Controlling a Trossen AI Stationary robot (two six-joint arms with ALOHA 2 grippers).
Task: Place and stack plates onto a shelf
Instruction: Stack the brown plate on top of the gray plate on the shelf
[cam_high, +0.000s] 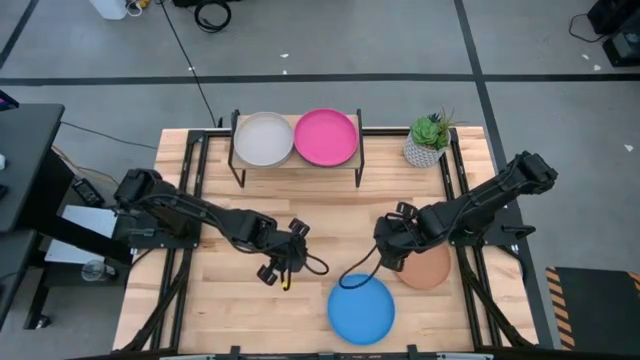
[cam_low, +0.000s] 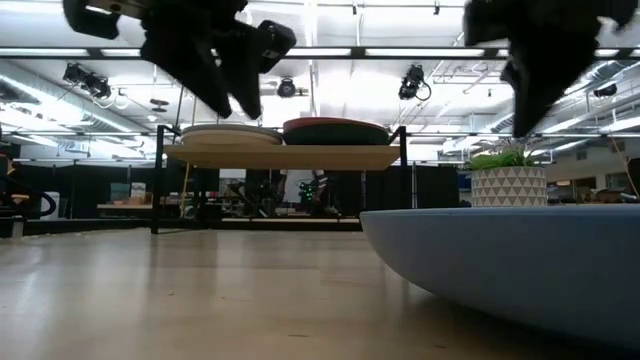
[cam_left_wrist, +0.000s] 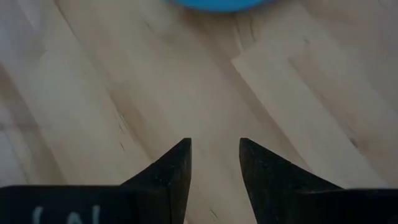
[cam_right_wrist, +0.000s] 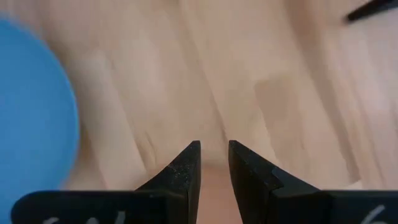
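Note:
The shelf (cam_high: 297, 166) stands at the table's far edge with a cream-grey plate (cam_high: 263, 139) and a magenta plate (cam_high: 326, 137) side by side on its top. A blue plate (cam_high: 361, 309) lies flat near the near edge and fills the foreground of the low view (cam_low: 520, 265). A tan-brown plate (cam_high: 427, 270) lies flat on the table, partly under the right arm. My left gripper (cam_high: 289, 256) hovers left of the blue plate, its fingers (cam_left_wrist: 214, 152) a little apart over bare wood. My right gripper (cam_high: 389, 246) hovers between the blue and tan plates, its fingers (cam_right_wrist: 214, 152) narrowly apart. All four plates are in view.
A potted plant (cam_high: 428, 140) in a white pot stands right of the shelf at the far right corner. Black cables loop from both grippers over the table's middle. Bare slatted tabletop (cam_high: 330, 210) lies between the shelf and the grippers.

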